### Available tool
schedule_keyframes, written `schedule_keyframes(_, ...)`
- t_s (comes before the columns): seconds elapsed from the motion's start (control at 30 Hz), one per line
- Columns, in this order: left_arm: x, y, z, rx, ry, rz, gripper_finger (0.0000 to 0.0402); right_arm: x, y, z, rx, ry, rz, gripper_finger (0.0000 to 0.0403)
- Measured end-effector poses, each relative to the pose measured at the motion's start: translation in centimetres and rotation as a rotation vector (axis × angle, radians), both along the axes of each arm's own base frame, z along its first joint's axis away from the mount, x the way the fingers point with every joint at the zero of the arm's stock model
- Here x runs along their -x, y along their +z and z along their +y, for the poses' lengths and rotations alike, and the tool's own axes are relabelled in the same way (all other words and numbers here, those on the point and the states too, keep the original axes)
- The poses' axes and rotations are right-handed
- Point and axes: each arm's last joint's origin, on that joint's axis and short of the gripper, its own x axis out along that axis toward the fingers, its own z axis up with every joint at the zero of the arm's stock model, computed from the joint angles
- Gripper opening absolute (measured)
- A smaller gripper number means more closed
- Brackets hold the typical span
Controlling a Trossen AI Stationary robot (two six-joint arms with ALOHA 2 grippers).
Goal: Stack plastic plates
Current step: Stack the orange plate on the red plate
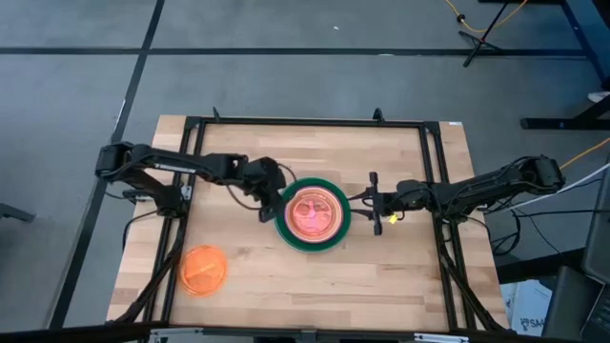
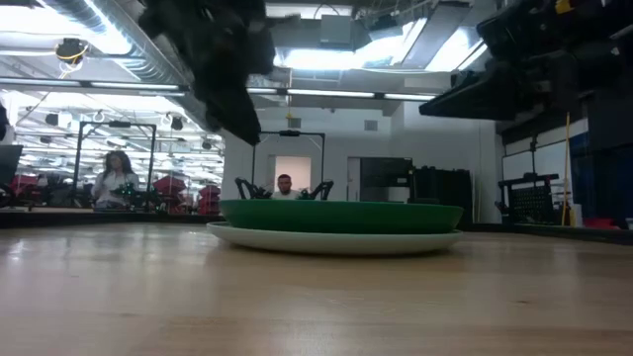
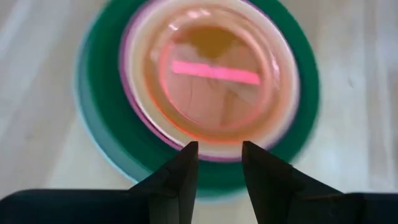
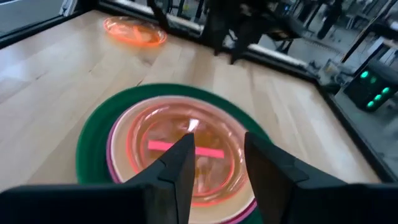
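A stack of plastic plates (image 1: 313,214) stands mid-table: a dark green plate (image 3: 99,124) rests on a light blue one (image 2: 326,240), with a magenta rim, a peach plate and a translucent pink-red plate (image 4: 186,146) nested inside. One orange plate (image 1: 203,270) lies flat on the wood near the table's front-left corner. My left gripper (image 3: 219,165) hovers open and empty over the stack's left rim. My right gripper (image 4: 217,165), also open and empty, hangs just right of the stack, pointing at it. The lime green plates are hidden.
A black frame (image 1: 305,122) runs round the wooden table's edges. Bare wood lies in front of and behind the stack. Beyond the far edge, people (image 2: 114,178) and other robot stations show in the room. A small yellow piece (image 1: 392,219) sits on my right arm.
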Motion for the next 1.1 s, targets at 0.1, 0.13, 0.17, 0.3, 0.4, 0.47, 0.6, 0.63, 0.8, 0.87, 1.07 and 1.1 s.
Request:
schedule_keyframes(0.1,0.9,0.7,-2.0,0.019,-0.047,0.028,0.0118,0.0,0.1,0.0,0.016,0.005,-0.014,0.0133)
schedule_keyframes(0.13,1.1,1.0,-2.7,0.03,-0.054,0.023,0.0118,0.0,0.1,0.0,0.02,0.006,-0.014,0.0133)
schedule_keyframes(0.17,1.3,1.1,-3.3,0.046,-0.056,0.025,0.0118,0.0,0.1,0.0,0.022,0.006,-0.01,0.0133)
schedule_keyframes(0.3,2.0,1.2,-6.2,0.104,-0.077,0.072,0.0117,0.1,-0.3,0.0,0.027,0.008,0.035,0.0133)
schedule_keyframes(0.4,2.9,0.8,-8.1,0.126,-0.094,0.158,0.0115,0.1,-0.4,0.1,0.02,0.032,0.043,0.0133)
schedule_keyframes(0.47,3.4,0.4,-9.0,0.127,-0.055,0.218,0.0115,0.1,-0.4,0.1,0.007,0.057,0.045,0.0133)
schedule_keyframes(0.6,4.7,-0.1,-10.1,0.132,0.047,0.334,0.0115,0.1,-0.4,0.2,-0.02,0.076,0.046,0.0133)
schedule_keyframes(0.63,5.1,-0.2,-10.3,0.122,0.048,0.368,0.0115,0.1,-0.4,0.2,-0.02,0.075,0.045,0.0133)
schedule_keyframes(0.8,6.8,-0.8,-11.2,0.041,0.035,0.483,0.0115,0.1,-0.4,0.2,-0.026,0.072,0.044,0.0133)
schedule_keyframes(0.87,7.3,-1.3,-11.3,0.057,0.052,0.528,0.0115,0.1,-0.4,0.2,-0.049,0.066,0.047,0.0133)
schedule_keyframes(1.07,9.0,-3.6,-11.4,0.156,0.071,0.686,0.0115,0.1,-0.4,0.2,-0.056,0.062,0.049,0.0133)
schedule_keyframes(1.1,9.4,-4.1,-11.4,0.165,0.064,0.714,0.0115,0.1,-0.4,0.2,-0.056,0.063,0.052,0.0133)
